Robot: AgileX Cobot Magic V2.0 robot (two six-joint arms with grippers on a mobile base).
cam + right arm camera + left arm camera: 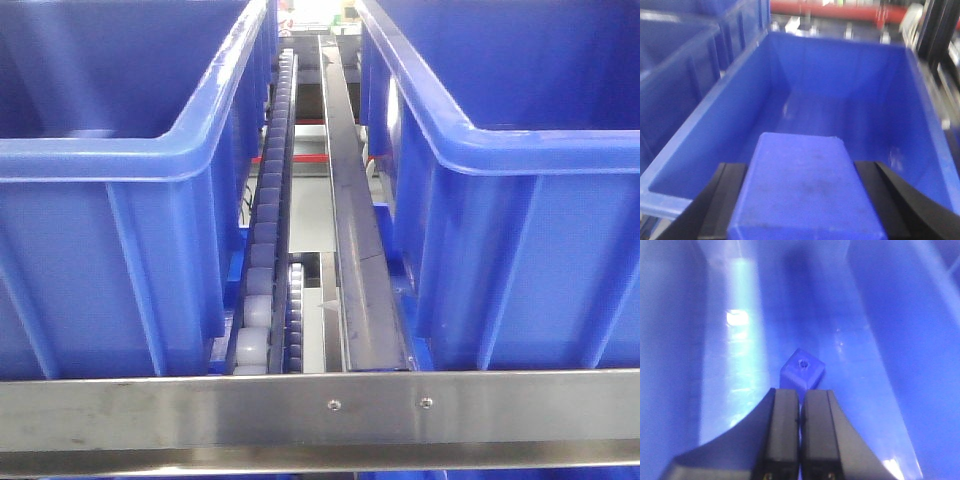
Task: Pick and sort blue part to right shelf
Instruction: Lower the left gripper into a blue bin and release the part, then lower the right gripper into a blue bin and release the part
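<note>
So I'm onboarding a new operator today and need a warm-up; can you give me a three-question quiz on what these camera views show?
1. True or false: the right end effector is empty.
2. In the left wrist view, the left end effector is: A) wide open, B) shut with nothing between its fingers, C) clamped on a red part.
3. Fill in: the small blue part beyond the left end effector sits inside a blue ____.

Key
1. False; it holds a blue block above a blue bin.
2. B.
3. Bin; the part rests on its floor, hole facing the camera.
</note>
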